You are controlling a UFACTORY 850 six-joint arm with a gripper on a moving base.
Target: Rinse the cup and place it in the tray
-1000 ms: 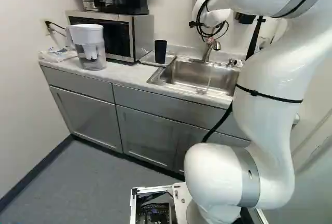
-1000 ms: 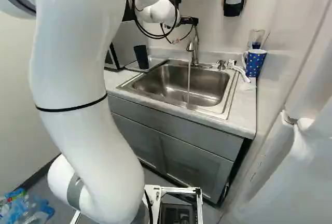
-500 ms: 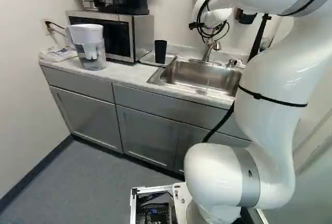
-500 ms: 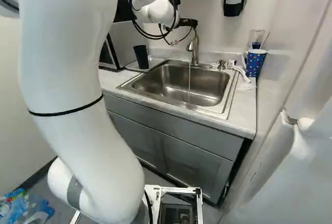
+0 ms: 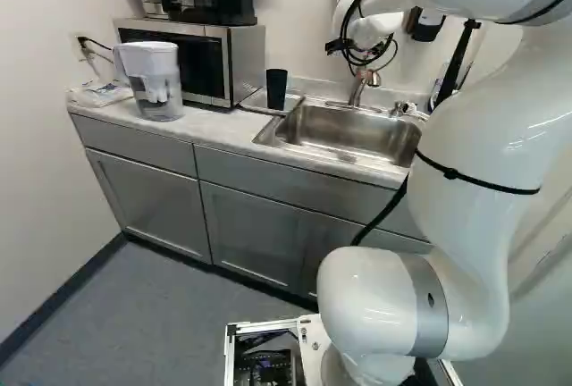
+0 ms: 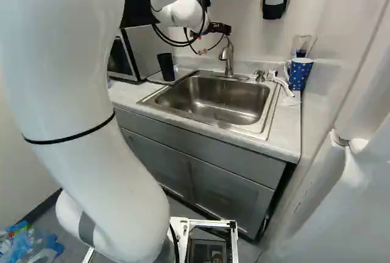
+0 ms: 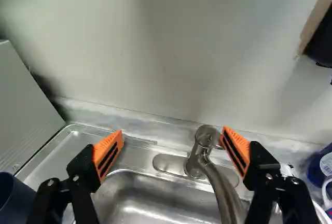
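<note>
While the gripper (image 6: 216, 28) hangs over the back of the sink (image 6: 210, 98) with its two fingers spread wide, the faucet (image 7: 226, 193) shows in the gap between their orange pads (image 7: 109, 154). The dark cup (image 5: 276, 88) stands upright on the tray (image 7: 62, 146) beside the sink, near the microwave (image 5: 214, 60). At the sink's other side, a blue spotted mug (image 6: 299, 73) sits on the counter (image 6: 286, 132).
</note>
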